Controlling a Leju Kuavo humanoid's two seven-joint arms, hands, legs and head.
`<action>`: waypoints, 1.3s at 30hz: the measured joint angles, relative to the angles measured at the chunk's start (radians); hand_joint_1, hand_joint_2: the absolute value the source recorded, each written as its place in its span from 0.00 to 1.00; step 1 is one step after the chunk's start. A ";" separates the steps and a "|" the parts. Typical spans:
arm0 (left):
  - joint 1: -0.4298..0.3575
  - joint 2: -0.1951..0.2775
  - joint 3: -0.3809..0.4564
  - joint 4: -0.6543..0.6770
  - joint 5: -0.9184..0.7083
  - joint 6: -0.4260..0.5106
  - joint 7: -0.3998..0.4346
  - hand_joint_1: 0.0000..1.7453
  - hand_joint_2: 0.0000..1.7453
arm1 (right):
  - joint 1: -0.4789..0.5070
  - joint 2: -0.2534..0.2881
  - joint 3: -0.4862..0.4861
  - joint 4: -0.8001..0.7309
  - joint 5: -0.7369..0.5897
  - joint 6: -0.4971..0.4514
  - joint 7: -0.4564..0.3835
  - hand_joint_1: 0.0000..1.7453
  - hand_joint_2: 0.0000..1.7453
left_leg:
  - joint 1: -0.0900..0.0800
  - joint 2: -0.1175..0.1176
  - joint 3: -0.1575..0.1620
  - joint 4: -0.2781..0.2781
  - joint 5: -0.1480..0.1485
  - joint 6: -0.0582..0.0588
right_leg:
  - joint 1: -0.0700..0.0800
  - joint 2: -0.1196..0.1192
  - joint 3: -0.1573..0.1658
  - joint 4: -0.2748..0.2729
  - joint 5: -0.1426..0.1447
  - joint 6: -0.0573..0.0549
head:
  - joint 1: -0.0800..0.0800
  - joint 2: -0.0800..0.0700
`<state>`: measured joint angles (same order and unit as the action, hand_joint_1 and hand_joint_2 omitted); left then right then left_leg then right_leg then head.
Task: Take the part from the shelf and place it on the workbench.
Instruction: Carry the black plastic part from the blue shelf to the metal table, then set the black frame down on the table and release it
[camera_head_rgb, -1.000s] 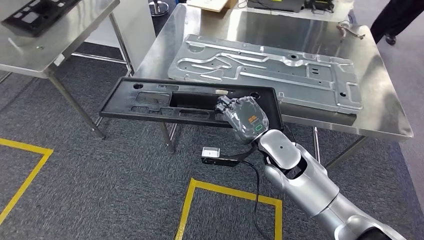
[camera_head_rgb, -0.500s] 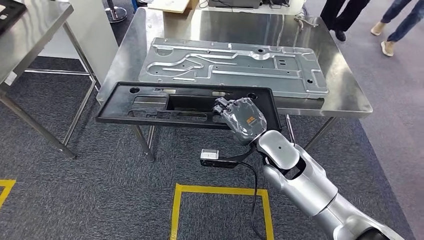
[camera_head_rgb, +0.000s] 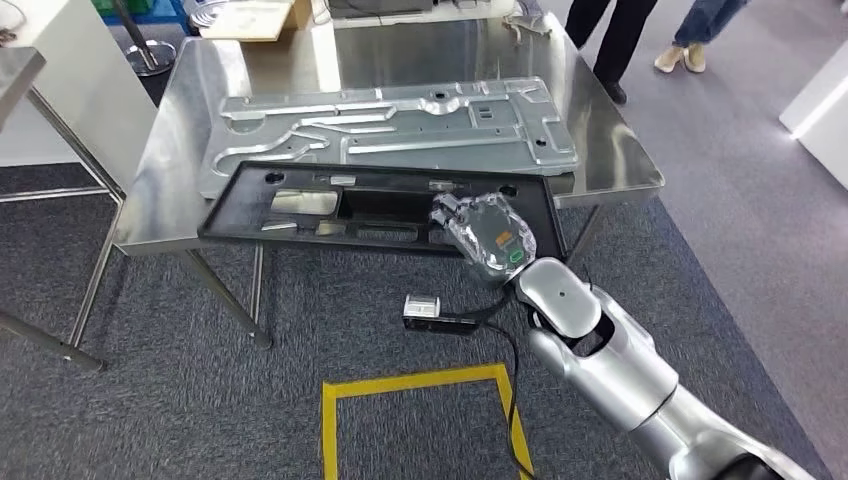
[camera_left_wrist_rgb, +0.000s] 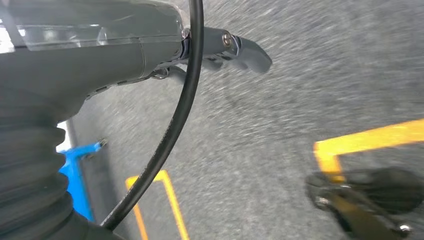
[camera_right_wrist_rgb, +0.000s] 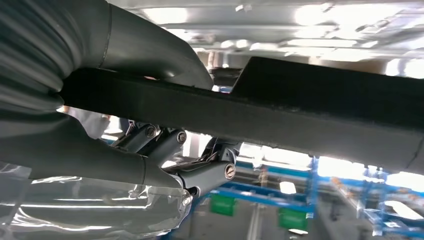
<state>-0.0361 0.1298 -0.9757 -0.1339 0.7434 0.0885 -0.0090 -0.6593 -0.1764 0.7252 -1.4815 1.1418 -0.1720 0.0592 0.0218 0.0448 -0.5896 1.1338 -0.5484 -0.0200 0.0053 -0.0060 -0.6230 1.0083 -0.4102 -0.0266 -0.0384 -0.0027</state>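
Steel workbench further left in view now, right hand still gripping black part.

Near right stretch of the part hidden under the right robot hand. People cut off at the far edge, legs alone visible. Bench far end in view. Floor blurred in left wrist view; left robot hand mostly hidden, grasp unclear.
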 joint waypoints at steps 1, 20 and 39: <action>0.001 0.000 0.000 0.000 0.000 0.000 0.001 0.00 1.00 | -0.001 0.000 0.000 0.000 0.006 -0.002 0.002 0.97 1.00 | 0.000 -0.021 -0.031 0.062 -0.029 0.000 | 0.000 0.011 0.002 -0.001 -0.001 -0.003 | 0.000 0.000; 0.001 0.001 -0.005 0.000 0.025 0.000 0.009 0.00 1.00 | -0.006 -0.002 0.007 0.011 0.110 -0.060 0.007 0.97 1.00 | 0.003 -0.039 -0.006 -0.090 0.096 0.040 | -0.021 0.010 -0.135 0.270 -0.103 0.056 | 0.000 0.000; 0.000 0.001 -0.012 0.003 0.033 0.000 0.009 0.00 1.00 | -0.028 0.010 0.016 0.022 0.112 -0.058 0.007 0.97 1.00 | 0.001 -0.030 0.022 -0.120 0.091 0.004 | -0.010 0.005 -0.010 0.022 -0.016 0.031 | 0.000 0.000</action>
<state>-0.0359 0.1312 -0.9882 -0.1312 0.7759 0.0881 -0.0004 -0.6871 -0.1663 0.7412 -1.4595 1.2535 -0.2304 0.0660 0.0230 0.0143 -0.5677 1.0137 -0.4574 -0.0159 -0.0046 -0.0013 -0.6335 1.0302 -0.4260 0.0047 -0.0384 -0.0027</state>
